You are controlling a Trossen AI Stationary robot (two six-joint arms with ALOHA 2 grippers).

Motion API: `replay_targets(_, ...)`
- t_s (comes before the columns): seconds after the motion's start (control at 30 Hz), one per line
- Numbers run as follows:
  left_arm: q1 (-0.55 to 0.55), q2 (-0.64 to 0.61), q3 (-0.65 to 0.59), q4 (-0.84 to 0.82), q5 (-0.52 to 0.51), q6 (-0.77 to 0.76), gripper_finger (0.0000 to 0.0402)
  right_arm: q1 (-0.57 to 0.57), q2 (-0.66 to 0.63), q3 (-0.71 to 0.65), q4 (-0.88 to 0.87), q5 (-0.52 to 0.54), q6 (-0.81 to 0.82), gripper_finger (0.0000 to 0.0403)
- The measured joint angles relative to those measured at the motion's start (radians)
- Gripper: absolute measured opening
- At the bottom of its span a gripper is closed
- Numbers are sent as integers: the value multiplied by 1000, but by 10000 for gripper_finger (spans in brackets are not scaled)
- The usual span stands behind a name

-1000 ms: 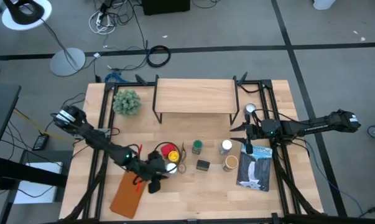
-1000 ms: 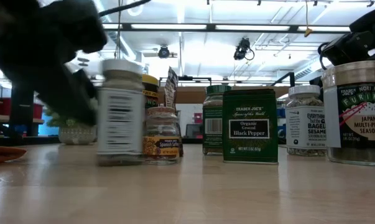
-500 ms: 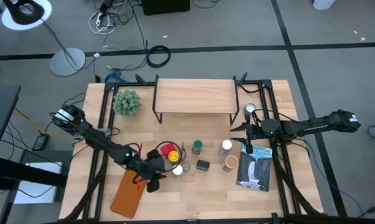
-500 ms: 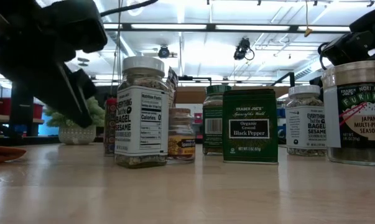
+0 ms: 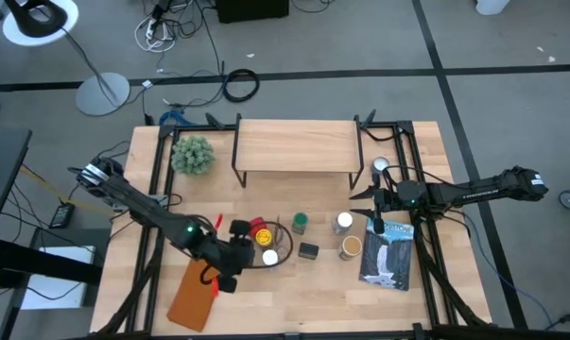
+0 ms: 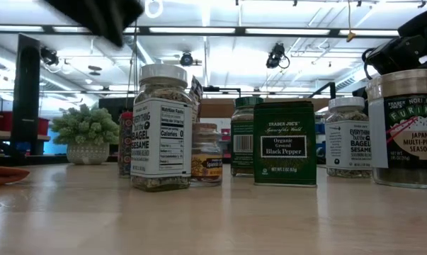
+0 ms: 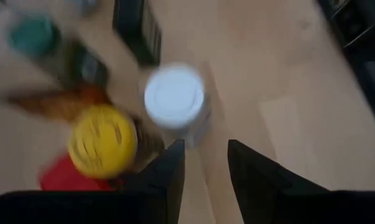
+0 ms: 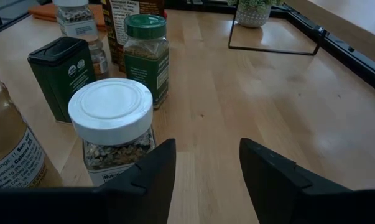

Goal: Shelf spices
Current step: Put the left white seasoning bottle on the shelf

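High view: shelf (image 5: 294, 146) top bare, all spices (image 5: 299, 241) clustered on the tabletop (image 5: 294, 302) in front of the shelf, none placed yet.

Left fingers (image 7: 168, 174) spread, pinching nothing, hanging above the cluster's left end, well in front of the shelf. White-lid jar (image 7: 173, 96) just ahead of them, yellow-lid jar (image 7: 102, 140) close beside it.

Right fingers (image 8: 147, 177) spread too, empty, off the shelf's right front corner, facing another white-lid jar (image 8: 111, 124).

Probable step: left pick of the white-lid jar. Best done by dropping straight over the lid, clamping the glass below it, clearing the yellow lid, then lifting upright to the shelf.

Readable in low view: "Everything but the Bagel Sesame" jar (image 6: 160, 127); "Trader Joe's Organic Ground Black Pepper" tin (image 6: 285, 142); "Furikake Japanese Multi-Purpose Seasoning" jar (image 6: 411, 127).
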Motion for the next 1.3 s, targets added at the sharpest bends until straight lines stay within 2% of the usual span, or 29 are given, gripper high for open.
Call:
replay_targets(0.2,0,-1,70,15,-10,133,127,0,0,0,0,0,0,176)
replay_targets(0.4,1,3,71,19,-128,154,127,0,0,0,1,0,0,178)
replay_targets(0.47,1,5,71,8,-135,157,130,0,0,0,1,0,0,178)
replay_targets(0.63,0,5,71,12,-133,158,156,0,0,0,1,0,0,177)
replay_targets(1.0,0,5,71,40,-141,148,242,0,0,0,1,0,0,178)
replay_targets(1.13,0,5,70,46,-143,73,250,0,0,0,1,0,0,177)
replay_targets(1.3,3,5,70,59,-173,115,247,0,0,0,1,0,0,178)
